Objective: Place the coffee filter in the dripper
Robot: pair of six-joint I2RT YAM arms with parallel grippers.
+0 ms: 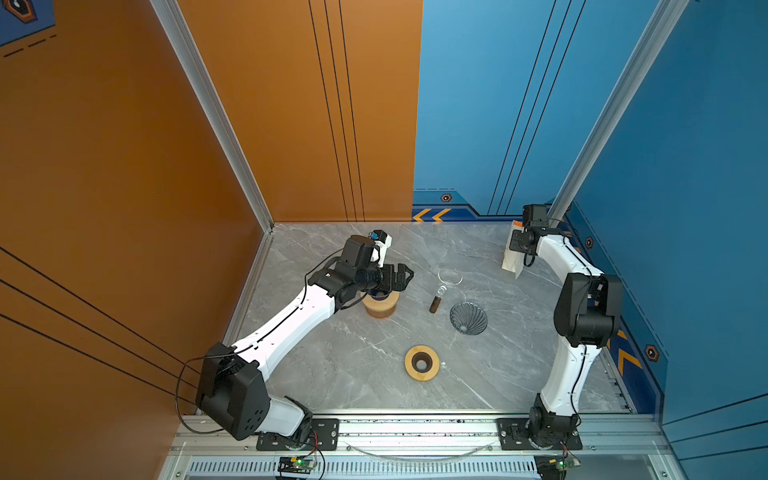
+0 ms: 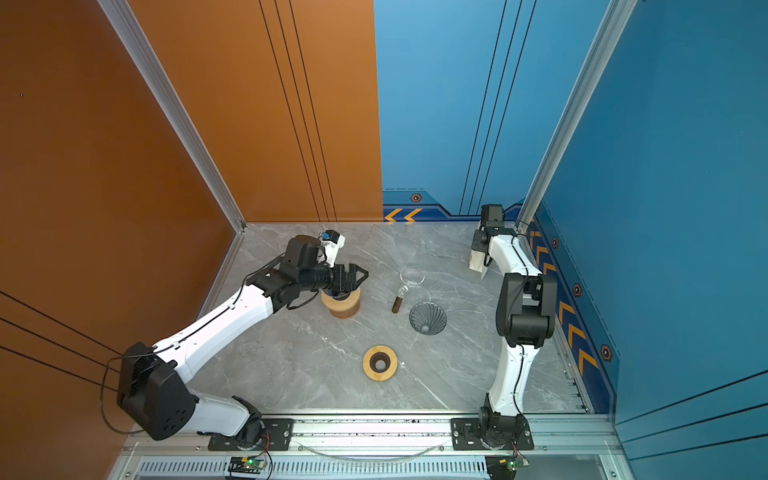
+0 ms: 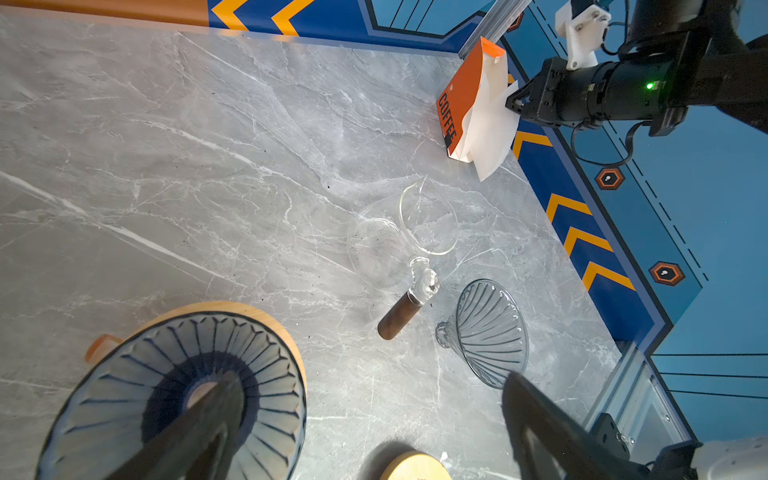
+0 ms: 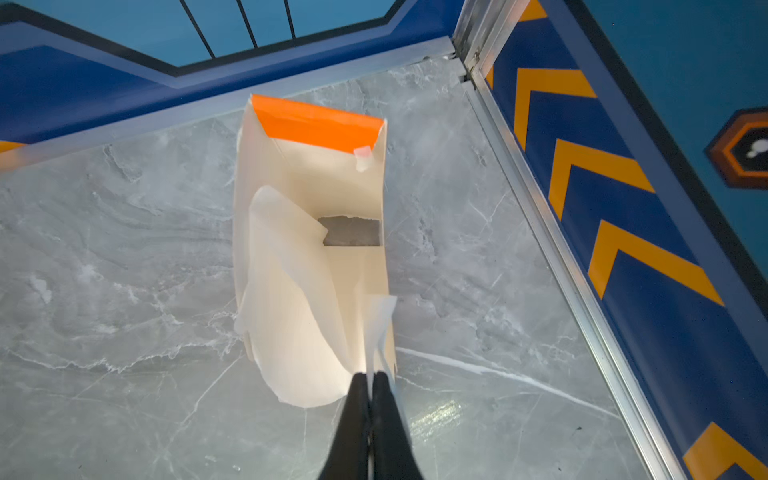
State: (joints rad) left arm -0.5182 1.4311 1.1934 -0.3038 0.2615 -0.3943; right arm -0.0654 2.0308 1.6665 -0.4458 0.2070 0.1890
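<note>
Right pincer (image 4: 370, 376) clamps coffee filter (image 4: 291, 316) partly inside open orange box (image 4: 309, 183).

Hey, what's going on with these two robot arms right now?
The right gripper is pinched shut on a white paper filter sticking out of the orange coffee box in the far corner. The left gripper hangs open over the dripper seated on its wooden stand. No filter is in that dripper yet. A second dripper stands upright mid-table.
</note>
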